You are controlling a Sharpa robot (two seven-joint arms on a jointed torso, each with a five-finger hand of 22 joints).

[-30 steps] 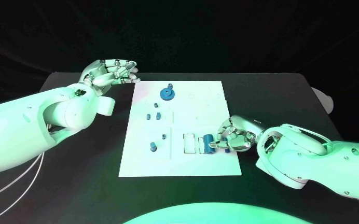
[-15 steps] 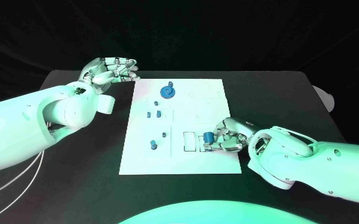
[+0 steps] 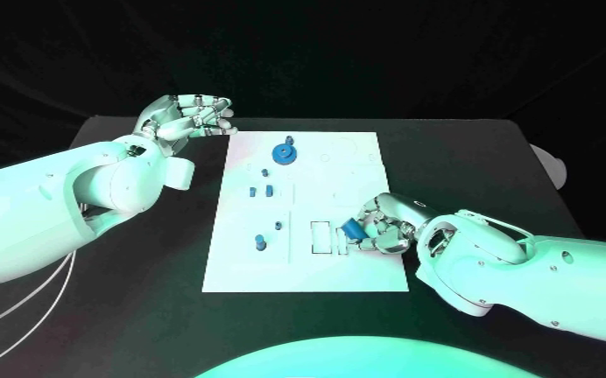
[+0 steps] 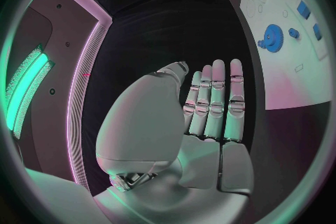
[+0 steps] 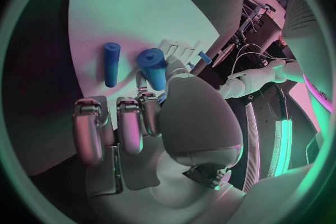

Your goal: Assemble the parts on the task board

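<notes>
Right hand sits over the near right part of the white board, its fingers pinching a short blue cylinder that tilts up off the surface; a thinner blue peg stands upright on the board just beside it. From the head view the cylinder is next to the rectangular slots near the board's front edge. It looks like hard, smooth plastic, stiff and light, so I'd guess it takes little force but could slip or roll between metal fingertips; gripping across its round sides near the middle seems safest, leaving one end free to seat. Left hand hovers off the board's far left corner over the black table, fingers loosely curled and holding nothing; the wrist camera shows them straight and side by side. A toothed blue gear stands on the far part of the board, with small blue pieces between.
</notes>
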